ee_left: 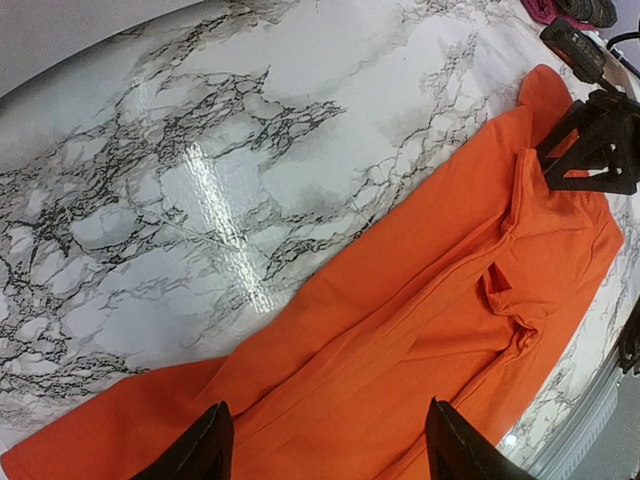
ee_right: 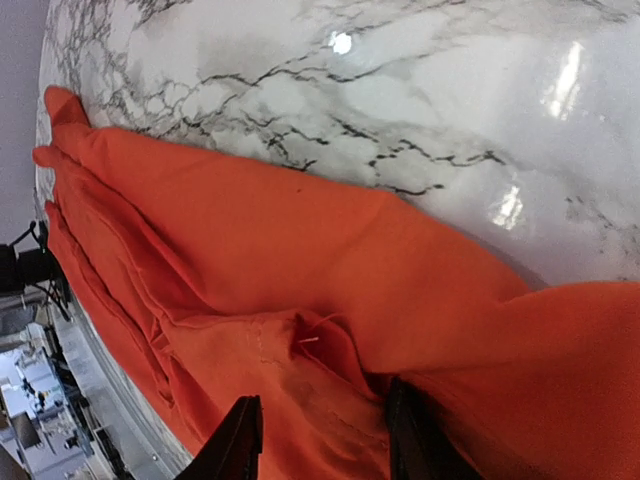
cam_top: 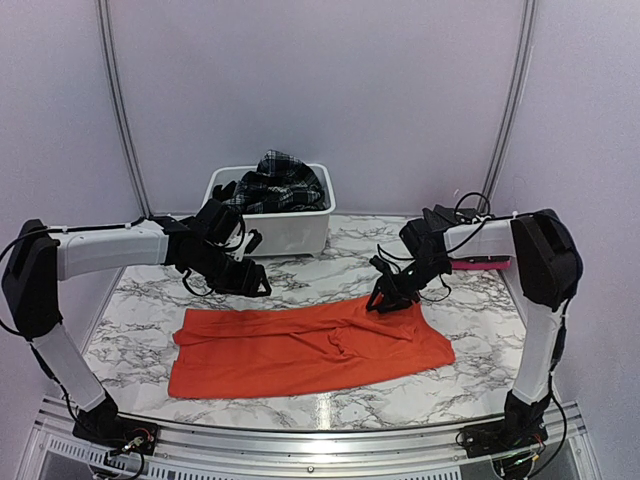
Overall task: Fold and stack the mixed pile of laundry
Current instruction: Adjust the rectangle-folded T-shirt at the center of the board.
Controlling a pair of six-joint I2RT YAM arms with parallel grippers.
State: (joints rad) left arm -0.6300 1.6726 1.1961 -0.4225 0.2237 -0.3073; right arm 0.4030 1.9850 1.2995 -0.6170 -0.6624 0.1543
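One orange T-shirt (cam_top: 300,355), soft matte knit, spread long and nearly flat across the glossy table (cam_top: 330,275) with white marble pattern and grey-black veins. Near edge fairly straight; several shallow creases along the length, and one small bunched fold with a seam right of the middle.

At the far edge of the table, one white tub (cam_top: 290,228), rectangular, smooth plastic, with rounded corners. Heaped inside and rising over the rim: one black-and-white plaid skirt (cam_top: 285,178), and beside it on the left one dark cloth (cam_top: 225,190), crumpled, shape hard to read.

Two arms, white tubes with black joints. Left gripper (ee_left: 328,405) partly open, its two black pointed fingers (ee_left: 200,450) apart, hovering over the left part of the T-shirt near its far edge, nothing between them. Right gripper (ee_right: 322,390) partly open, lowered onto the far right edge of the T-shirt; two black fingers (ee_right: 238,445) set apart with wrinkled orange cloth lying between, not pressed together on it. Whether the tips touch the cloth, cannot tell.

By the right arm (cam_top: 540,260), one small pink thing (cam_top: 482,263) on the table, mostly hidden, kind not clear.
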